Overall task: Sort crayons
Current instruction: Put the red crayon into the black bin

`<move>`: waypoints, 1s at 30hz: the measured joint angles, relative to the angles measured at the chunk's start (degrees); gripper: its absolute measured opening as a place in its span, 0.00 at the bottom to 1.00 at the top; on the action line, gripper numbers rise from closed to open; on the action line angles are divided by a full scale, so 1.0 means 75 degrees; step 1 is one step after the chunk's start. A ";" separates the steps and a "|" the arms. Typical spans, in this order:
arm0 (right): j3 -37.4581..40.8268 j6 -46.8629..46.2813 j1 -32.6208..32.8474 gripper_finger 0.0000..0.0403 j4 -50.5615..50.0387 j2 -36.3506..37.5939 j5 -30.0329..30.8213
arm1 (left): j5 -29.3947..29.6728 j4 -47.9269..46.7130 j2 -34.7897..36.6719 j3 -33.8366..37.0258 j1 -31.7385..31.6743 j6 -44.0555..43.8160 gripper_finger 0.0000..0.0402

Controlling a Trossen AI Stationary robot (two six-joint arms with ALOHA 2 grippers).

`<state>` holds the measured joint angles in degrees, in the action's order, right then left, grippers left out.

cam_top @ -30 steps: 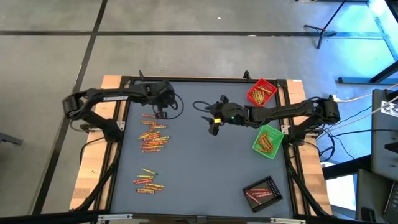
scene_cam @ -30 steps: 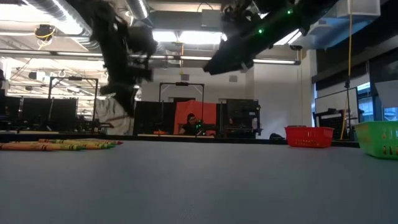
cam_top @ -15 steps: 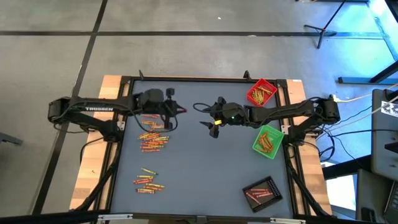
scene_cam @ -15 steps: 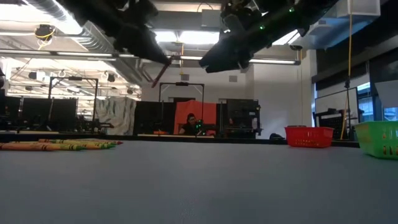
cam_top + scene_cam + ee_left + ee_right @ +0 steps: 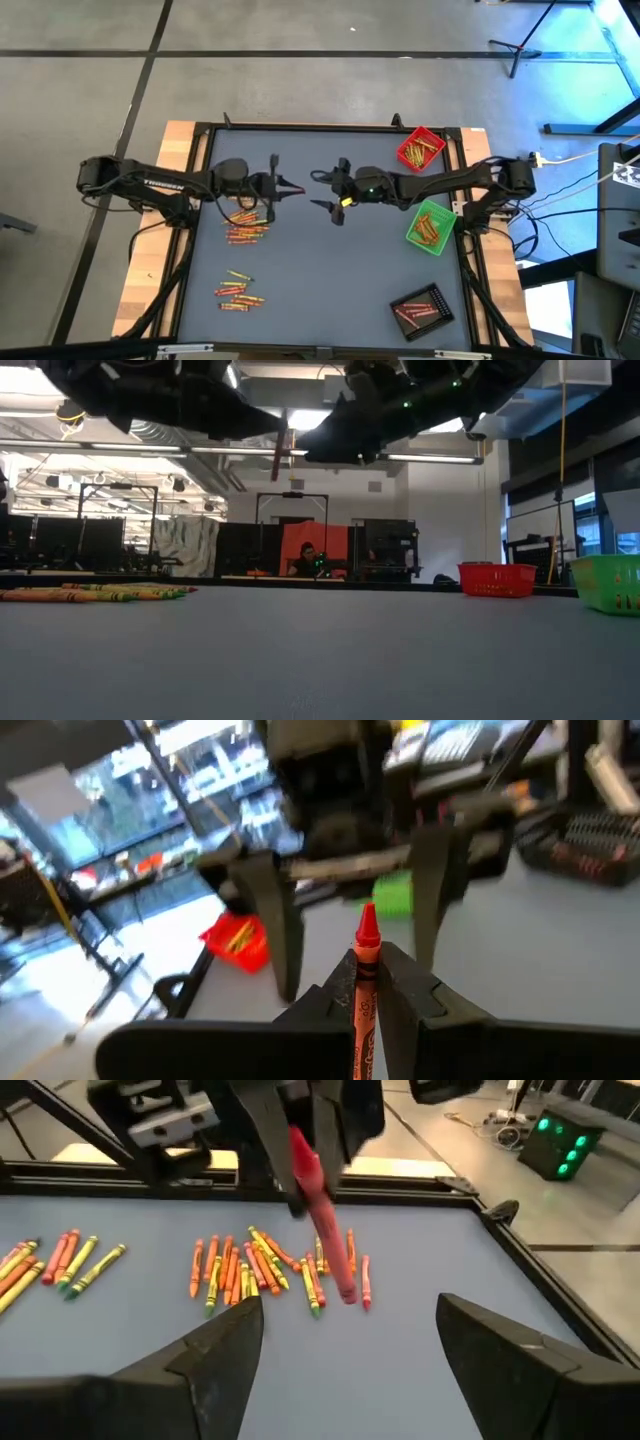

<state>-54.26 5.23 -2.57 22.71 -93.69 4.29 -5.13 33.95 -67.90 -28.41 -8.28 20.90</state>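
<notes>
Your left gripper point(image 5: 277, 187) is clamped on a red crayon point(image 5: 362, 975), held in the air with its tip pointing up. The right gripper point(image 5: 327, 190) faces it, fingers spread wide, just beyond the crayon.

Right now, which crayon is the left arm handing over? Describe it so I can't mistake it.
Look above the middle of the grey table, between the two arms. There the left gripper is shut on one red wax crayon, the only one lifted; all the others lie in clusters or trays.
</notes>
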 joint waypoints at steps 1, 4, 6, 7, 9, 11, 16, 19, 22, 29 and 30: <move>0.0006 0.0044 0.0000 0.74 0.0086 -0.0061 -0.0002 | -0.0063 0.0281 0.0000 0.0101 0.0034 -0.0058 0.02; 0.0003 0.0160 -0.0003 0.74 0.0724 -0.0300 -0.0255 | -0.0083 0.0781 -0.0004 0.0307 0.0182 -0.0115 0.02; 0.0003 0.0184 -0.0003 0.74 0.1208 -0.0499 -0.0617 | -0.0048 0.0850 -0.0012 0.0304 0.0262 -0.0117 0.02; 0.0003 0.0201 -0.0003 0.74 0.1430 -0.0594 -0.0746 | -0.0038 0.0865 -0.0012 0.0304 0.0297 -0.0118 0.02; 0.0009 0.0205 -0.0003 0.74 0.1797 -0.0746 -0.0819 | -0.0027 0.0881 -0.0013 0.0304 0.0386 -0.0123 0.02; 0.0000 0.0205 0.0000 0.74 0.2302 -0.0890 -0.0860 | -0.0031 0.0936 -0.0084 0.0301 0.0481 -0.0121 0.02; -0.0009 0.0173 0.0000 0.71 0.2704 -0.1160 -0.1228 | 0.0125 0.1004 -0.0107 0.0295 0.0600 -0.0121 0.02; -0.0162 0.0164 0.0000 0.59 0.2791 -0.1274 -0.1326 | 0.0135 0.1038 -0.0108 0.0295 0.0635 -0.0121 0.02; -0.0327 0.0158 0.0000 0.42 0.2822 -0.1363 -0.1431 | 0.0135 0.1047 -0.0108 0.0295 0.0633 -0.0124 0.02; -0.0526 0.0238 0.0046 0.04 0.2580 -0.1440 -0.1929 | 0.0124 0.0990 -0.0098 0.0295 0.0630 -0.0225 0.02; -0.0529 0.0385 0.0039 0.03 0.2548 -0.1443 -0.1929 | 0.0120 0.0972 -0.0102 0.0295 0.0641 -0.0227 0.02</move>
<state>-58.23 8.11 -2.27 41.82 -104.51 -10.17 -4.23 41.24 -68.66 -26.20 -3.47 19.19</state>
